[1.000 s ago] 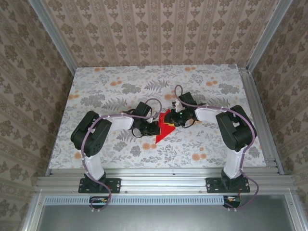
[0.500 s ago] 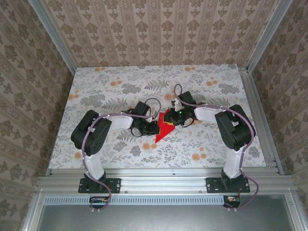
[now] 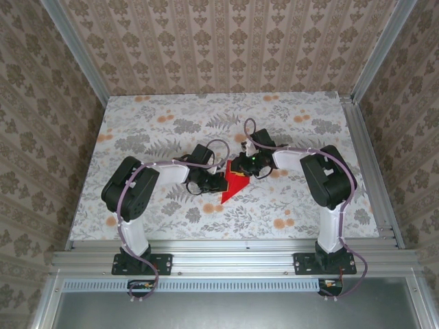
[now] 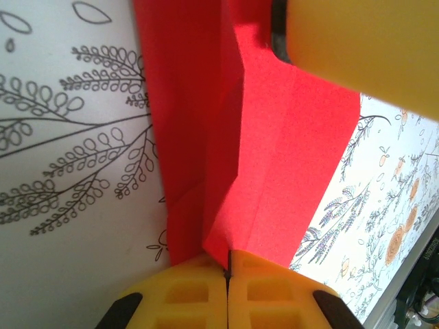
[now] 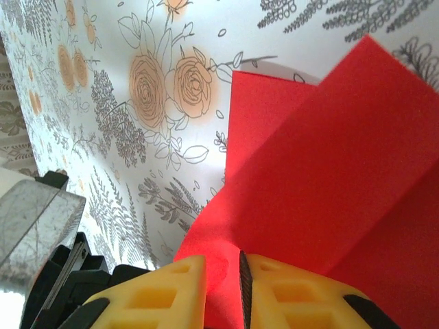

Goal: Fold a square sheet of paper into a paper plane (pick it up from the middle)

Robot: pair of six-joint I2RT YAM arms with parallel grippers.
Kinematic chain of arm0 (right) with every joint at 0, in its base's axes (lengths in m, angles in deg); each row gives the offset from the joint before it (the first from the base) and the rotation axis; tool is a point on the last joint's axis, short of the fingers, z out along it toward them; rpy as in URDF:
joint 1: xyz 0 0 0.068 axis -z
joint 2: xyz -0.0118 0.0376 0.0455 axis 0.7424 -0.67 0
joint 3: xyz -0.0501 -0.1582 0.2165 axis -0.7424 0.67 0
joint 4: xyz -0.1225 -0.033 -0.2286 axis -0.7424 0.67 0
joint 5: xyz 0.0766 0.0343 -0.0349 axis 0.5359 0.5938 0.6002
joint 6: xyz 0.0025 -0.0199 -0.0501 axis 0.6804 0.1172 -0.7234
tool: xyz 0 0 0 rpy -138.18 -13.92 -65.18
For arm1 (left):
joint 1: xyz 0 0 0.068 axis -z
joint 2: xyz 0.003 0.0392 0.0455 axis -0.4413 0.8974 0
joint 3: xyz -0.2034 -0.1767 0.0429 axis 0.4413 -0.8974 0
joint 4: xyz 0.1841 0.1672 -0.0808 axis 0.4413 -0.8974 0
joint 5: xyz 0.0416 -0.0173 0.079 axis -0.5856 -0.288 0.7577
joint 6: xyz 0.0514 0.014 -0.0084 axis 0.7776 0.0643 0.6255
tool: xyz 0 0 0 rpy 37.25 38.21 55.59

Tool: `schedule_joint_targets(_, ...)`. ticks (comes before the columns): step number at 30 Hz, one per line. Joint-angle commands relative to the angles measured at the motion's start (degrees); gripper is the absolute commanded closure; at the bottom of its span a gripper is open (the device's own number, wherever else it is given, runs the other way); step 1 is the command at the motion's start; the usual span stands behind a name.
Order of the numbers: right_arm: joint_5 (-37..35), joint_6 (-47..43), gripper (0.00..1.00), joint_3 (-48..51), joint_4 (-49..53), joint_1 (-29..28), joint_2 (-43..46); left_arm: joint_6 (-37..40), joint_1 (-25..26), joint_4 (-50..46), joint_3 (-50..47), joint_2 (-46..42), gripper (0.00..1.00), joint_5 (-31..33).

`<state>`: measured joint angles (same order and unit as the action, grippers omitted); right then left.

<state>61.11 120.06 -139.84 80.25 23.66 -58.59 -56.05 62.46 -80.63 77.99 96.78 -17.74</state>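
Bright red creased square sheet of paper (image 3: 234,186) at the centre of the floral-printed table (image 3: 151,137), its point aimed at the near edge, spans both arms: left gripper (image 3: 217,182) pinched shut on its left side, right gripper (image 3: 242,166) partly open around its far end.

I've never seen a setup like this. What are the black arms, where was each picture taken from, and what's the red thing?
Two robot arms are bolted to the near edge of a flowered table. Each ends in a two-finger gripper. The wide picture looks down from above and behind them. In it the left gripper and right gripper meet at a partly folded red paper. The two close-ups come from cameras on the wrists, so the yellow blocks at the bottom are that arm's own fingers. The left gripper is shut on the paper's edge. The right gripper's fingers stand slightly apart with paper between them, and I can't tell whether they grip it.
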Motion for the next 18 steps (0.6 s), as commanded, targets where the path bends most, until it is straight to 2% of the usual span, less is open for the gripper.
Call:
schedule_joint_targets(1,-1.79,-0.85,0.77,-1.70,1.67,-0.25,-1.83,2.06,-0.57,-3.30,0.78,1.33,0.93,1.48)
schedule_joint_targets(18,-3.95,-3.95,0.77,-3.19,5.23,-0.16,-4.43,3.13,-1.72,-5.36,3.37,0.70,0.92,1.12)
